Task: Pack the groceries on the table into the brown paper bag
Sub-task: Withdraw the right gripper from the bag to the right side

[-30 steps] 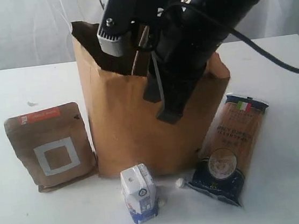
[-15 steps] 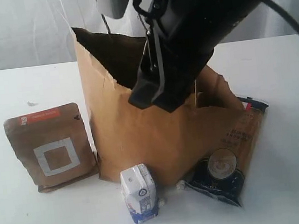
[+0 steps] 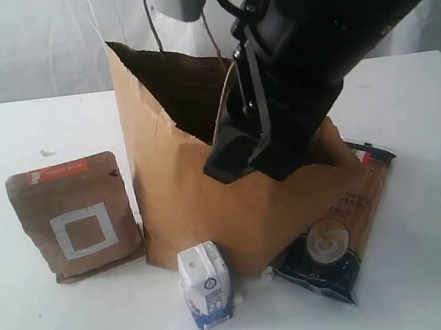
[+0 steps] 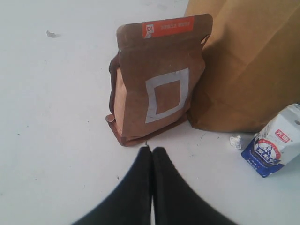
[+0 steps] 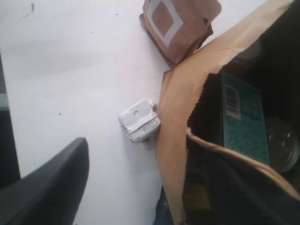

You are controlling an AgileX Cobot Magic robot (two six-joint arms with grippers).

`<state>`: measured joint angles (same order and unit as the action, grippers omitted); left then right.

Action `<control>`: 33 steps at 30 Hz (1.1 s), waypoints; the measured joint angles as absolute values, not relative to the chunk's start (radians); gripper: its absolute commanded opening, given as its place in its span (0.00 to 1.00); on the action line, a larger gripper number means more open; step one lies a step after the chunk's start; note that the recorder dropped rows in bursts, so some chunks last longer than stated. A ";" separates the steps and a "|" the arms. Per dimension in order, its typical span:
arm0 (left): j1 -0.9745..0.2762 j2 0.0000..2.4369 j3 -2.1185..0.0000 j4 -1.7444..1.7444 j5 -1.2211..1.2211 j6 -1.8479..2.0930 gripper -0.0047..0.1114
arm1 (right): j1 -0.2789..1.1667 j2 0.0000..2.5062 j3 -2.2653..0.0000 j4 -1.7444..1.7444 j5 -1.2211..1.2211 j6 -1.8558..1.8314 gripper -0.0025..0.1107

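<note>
The brown paper bag (image 3: 186, 209) stands open mid-table. My right gripper (image 3: 263, 156) hangs over its front rim, open, with the bag's wall (image 5: 183, 108) running between the wide-apart fingers; one finger (image 5: 47, 187) is outside over the table. Inside the bag I see a teal-labelled pack (image 5: 241, 117) and a metal-lidded jar (image 5: 281, 145). Outside stand the brown kraft pouch (image 3: 75, 217) and the small white-blue carton (image 3: 206, 286). The spaghetti pack (image 3: 333, 244) lies partly under the bag's right side. My left gripper (image 4: 152, 149) is shut and empty, just short of the pouch (image 4: 159, 79).
The white table (image 3: 48, 328) stretches wide to the left and front. A small crumpled foil scrap (image 4: 236, 141) lies between the bag's base and the carton (image 4: 276, 147). A twisted paper handle (image 5: 234, 154) crosses the bag's mouth. White curtains hang behind.
My right gripper's jaws have opened and the arm has shifted a little at the bag's rim. The bag's right side has spread over the top of the spaghetti pack.
</note>
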<state>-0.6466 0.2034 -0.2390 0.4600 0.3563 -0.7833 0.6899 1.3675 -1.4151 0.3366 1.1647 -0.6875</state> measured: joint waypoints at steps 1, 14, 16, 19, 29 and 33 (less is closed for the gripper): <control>-0.647 0.203 -0.239 0.460 0.356 -0.783 0.05 | 0.690 1.368 -1.415 0.338 1.169 -0.683 0.58; -0.647 0.203 -0.239 0.455 0.354 -0.783 0.05 | 0.690 1.295 -1.413 0.385 1.205 -0.670 0.58; -0.647 0.203 -0.239 0.410 0.353 -0.783 0.05 | 0.690 1.267 -1.405 0.385 1.209 -0.662 0.58; -0.647 0.203 -0.239 0.293 0.331 -0.783 0.05 | 0.690 1.221 -1.373 0.385 1.209 -0.653 0.58; -0.647 0.203 -0.239 0.230 0.209 -0.783 0.05 | 0.690 1.080 -1.232 0.385 1.203 -0.624 0.54; -0.647 0.203 -0.239 0.230 0.199 -0.783 0.05 | 0.690 1.018 -1.185 0.385 1.199 -0.598 0.43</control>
